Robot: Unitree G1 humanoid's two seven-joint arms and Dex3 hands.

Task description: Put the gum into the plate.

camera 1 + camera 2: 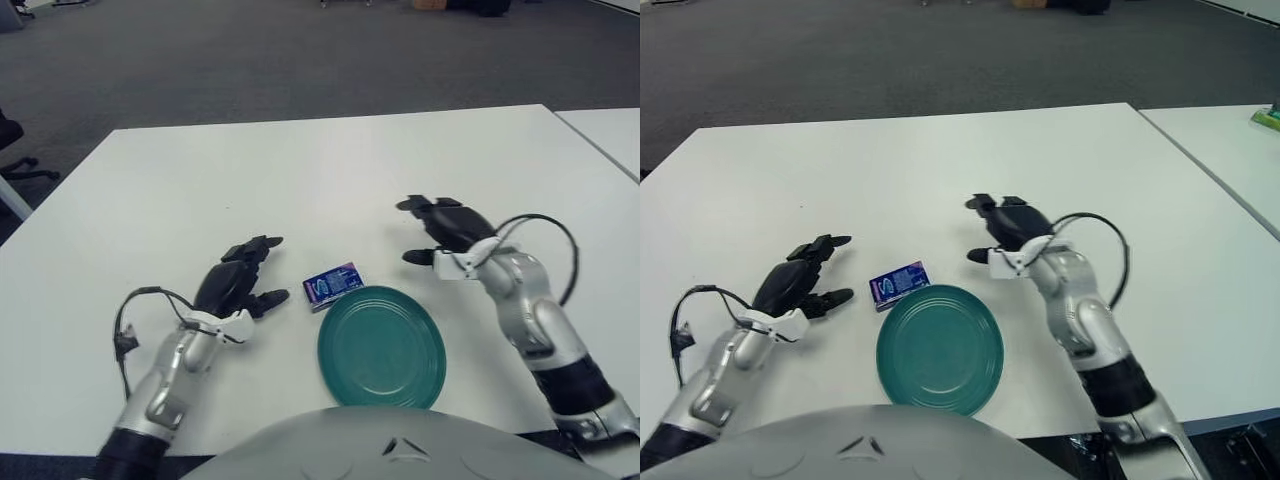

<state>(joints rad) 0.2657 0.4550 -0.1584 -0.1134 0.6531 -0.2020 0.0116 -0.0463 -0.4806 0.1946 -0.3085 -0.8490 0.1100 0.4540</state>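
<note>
The gum [333, 286], a small blue packet, was seen lying flat on the white bench [300, 170], just beside the far-left rim of the teal plate [381, 347] and apparently just clear of it, though a slight touch could not be ruled out. Nothing lay in the plate.

The left hand [240, 279] was found low over the bench to the left of the packet, near it but apart from it, with its dark fingers [268, 297] loosely spread and nothing gripped. The right hand [440, 228] was held on the far right side of the plate, well apart from the gum, fingers likewise extended and empty (a looped cable could be seen trailing from each wrist).

Both hands were judged to be drawing back from the packet: the gum had not been grasped, and neither hand was in contact with it. The left hand appeared the better placed for the pick. A short reach to the right would be called for, with the fingers brought down around the packet's sides. Since the packet lay flat and thin against the bench, a low, careful pinch would be needed, or it might simply be pushed towards or under the plate's rim. A short lift over the rim and a release above the plate's middle would then be required.
</note>
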